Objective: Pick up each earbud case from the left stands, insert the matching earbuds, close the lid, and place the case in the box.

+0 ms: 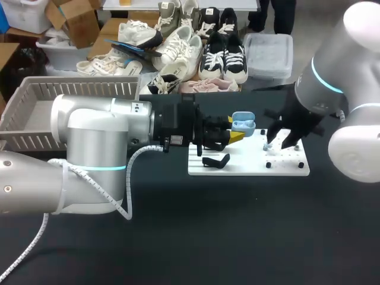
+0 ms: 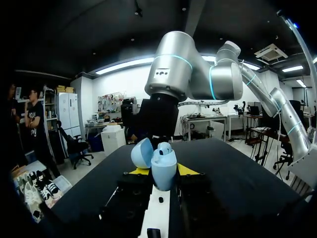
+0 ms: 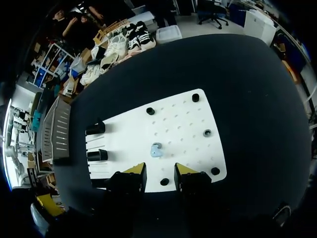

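Case [image 2: 163,166], lid open, clamped in left gripper [image 2: 163,172] over board's [image 3: 184,124] far edge. Right gripper [image 3: 157,173] parted, empty, above earbud [image 3: 156,149].

black table [image 1: 196,237], dark and plain, ran wide from side to side. on it lay a white board [image 1: 249,168], flat, its long side across the table. rows of small holes [image 3: 173,124] dotted its right part. four short black pegs [image 3: 150,111] stood around that dotted patch, near its corners, and a grey ring [image 3: 207,133] sat between two of them, close to the board's edge.
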Robot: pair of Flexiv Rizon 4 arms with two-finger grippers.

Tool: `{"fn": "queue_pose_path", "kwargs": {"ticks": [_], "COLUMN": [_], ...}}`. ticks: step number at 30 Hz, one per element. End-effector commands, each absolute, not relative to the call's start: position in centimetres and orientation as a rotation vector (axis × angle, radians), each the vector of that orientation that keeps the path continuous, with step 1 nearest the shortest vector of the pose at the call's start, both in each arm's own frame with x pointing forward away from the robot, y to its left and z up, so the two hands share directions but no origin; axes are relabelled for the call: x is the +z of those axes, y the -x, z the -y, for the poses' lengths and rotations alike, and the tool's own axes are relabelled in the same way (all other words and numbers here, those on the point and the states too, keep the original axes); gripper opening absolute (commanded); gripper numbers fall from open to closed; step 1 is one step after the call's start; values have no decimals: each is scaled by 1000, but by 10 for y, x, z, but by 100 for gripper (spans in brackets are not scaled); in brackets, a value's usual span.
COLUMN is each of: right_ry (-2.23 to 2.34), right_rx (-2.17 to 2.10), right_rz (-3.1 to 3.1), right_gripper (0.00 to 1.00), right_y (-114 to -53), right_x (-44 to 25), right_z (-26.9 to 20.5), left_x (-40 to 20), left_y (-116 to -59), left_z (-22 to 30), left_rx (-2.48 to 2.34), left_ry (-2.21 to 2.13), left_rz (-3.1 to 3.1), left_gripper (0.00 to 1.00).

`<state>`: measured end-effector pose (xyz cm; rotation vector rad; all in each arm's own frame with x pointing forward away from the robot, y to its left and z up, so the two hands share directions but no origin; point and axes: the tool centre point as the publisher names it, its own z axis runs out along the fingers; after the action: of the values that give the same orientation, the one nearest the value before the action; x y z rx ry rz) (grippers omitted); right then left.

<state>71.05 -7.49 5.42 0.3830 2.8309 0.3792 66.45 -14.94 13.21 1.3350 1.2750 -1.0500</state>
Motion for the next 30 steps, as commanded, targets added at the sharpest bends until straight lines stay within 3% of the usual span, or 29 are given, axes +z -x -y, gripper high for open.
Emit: {"fn": "queue_pose_path", "kwargs": {"ticks": [1,30], "right_ry": [-395,-532], "right_rx": [374,408], "right_rz": [-2835,-2818], "right_gripper": [35,35], "right_y": [-715,-720], "right_x": [49,34], "right_z": [68,58], "left_x": [131,131], "left_y": [-663,-663], "left_z": [150,150], "left_rx": [-1045,-1045], "left_ry": [-1329,-1329], "left_rz": [-1275,-1275], "left_gripper": [0,0]}}
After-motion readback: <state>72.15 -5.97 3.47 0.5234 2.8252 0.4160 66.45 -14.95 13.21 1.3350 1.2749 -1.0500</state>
